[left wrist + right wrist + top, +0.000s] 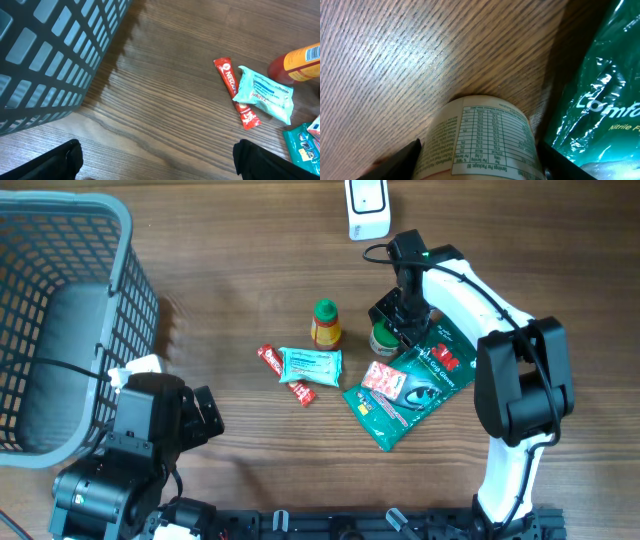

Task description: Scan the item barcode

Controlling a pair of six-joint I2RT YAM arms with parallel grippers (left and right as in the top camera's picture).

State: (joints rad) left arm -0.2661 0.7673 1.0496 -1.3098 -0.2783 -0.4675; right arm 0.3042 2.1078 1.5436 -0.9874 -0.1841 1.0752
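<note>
A small round jar with a printed nutrition table sits on the wood, seen from overhead as a green-lidded tub. My right gripper stands over it with one dark finger against each side of it; no barcode shows. The white scanner stands at the far edge, apart from both arms. Near the front left, my left gripper hangs wide open over bare wood, holding nothing.
A grey mesh basket fills the left side. An orange bottle, a red sachet and a pale teal packet lie mid-table. A green glove bag with a red-white packet on it lies beside the jar.
</note>
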